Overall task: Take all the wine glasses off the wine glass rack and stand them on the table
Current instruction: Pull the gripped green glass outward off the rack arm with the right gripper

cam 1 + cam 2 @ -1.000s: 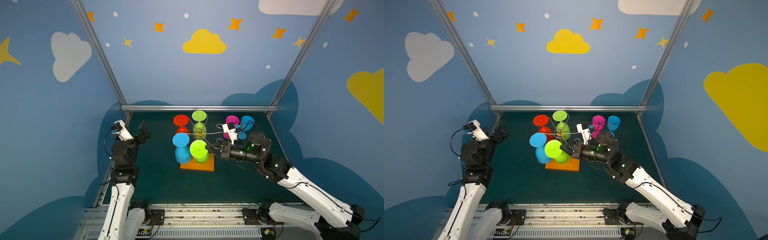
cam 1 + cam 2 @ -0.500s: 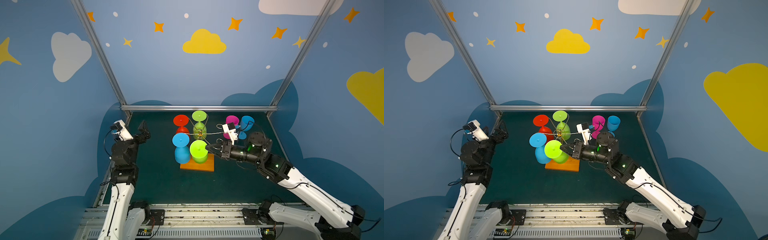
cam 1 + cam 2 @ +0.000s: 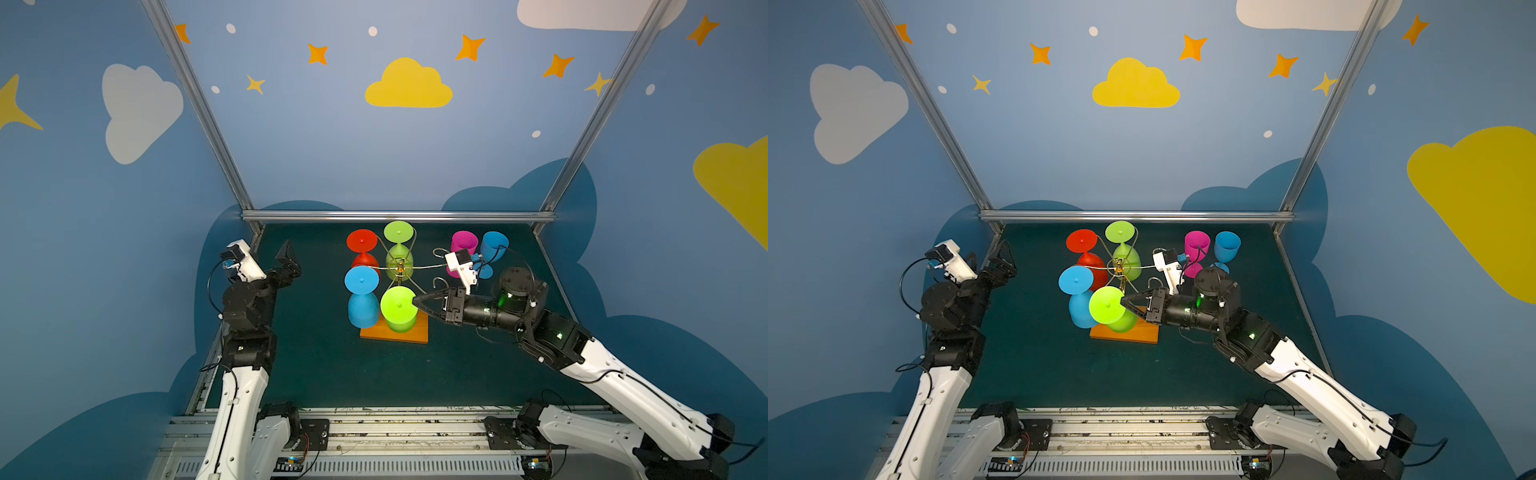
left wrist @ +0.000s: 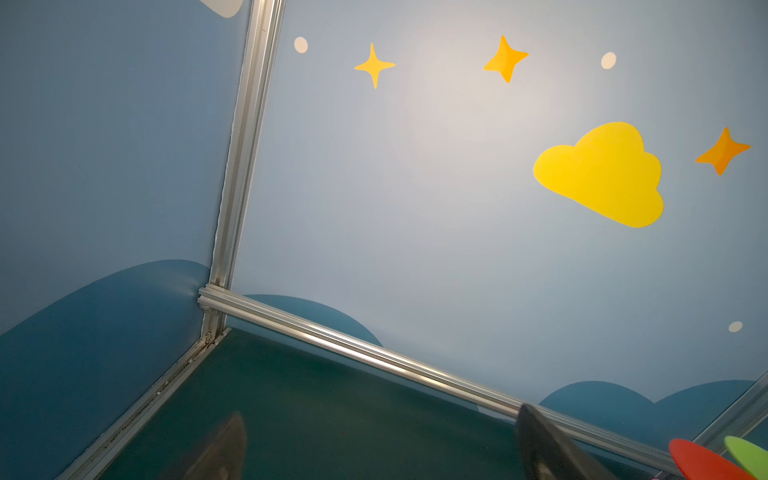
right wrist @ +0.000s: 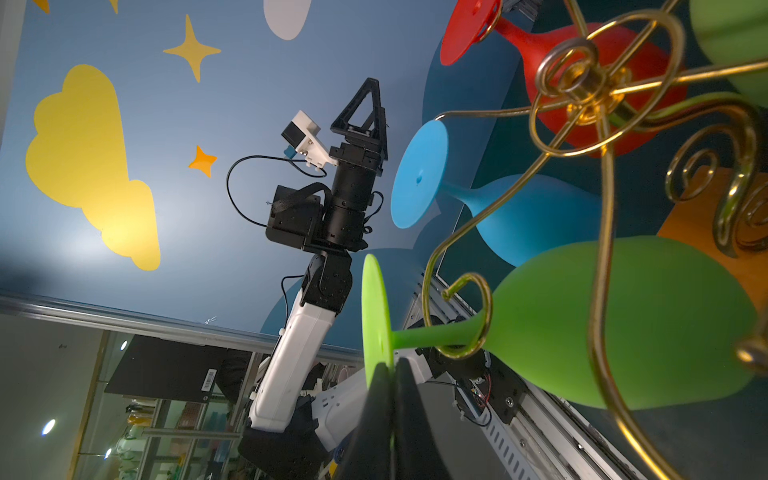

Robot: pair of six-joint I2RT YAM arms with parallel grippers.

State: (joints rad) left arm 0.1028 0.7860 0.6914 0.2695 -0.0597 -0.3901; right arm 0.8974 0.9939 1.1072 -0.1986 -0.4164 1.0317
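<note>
R tool and glass moved slightly frontward; R tool (image 3: pixel 415 300) clamps green wine glass (image 3: pixel 398 306) foot, L tool (image 3: pixel 290 265) open, empty.

Bare mat (image 3: pixel 324 374) lay open in front of the wine glass rack (image 3: pixel 401 270) and leftward. Its hanging glasses (image 3: pixel 361 280) crowded the middle; a pink glass (image 3: pixel 464 243) and blue glass (image 3: pixel 494 245) blocked the far right.

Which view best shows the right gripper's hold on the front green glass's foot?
The right wrist view: the right gripper is shut on the foot rim of the front green glass, stem inside the rack's hook. Both top views show only its tip meeting the foot. The left wrist view misses it.
</note>
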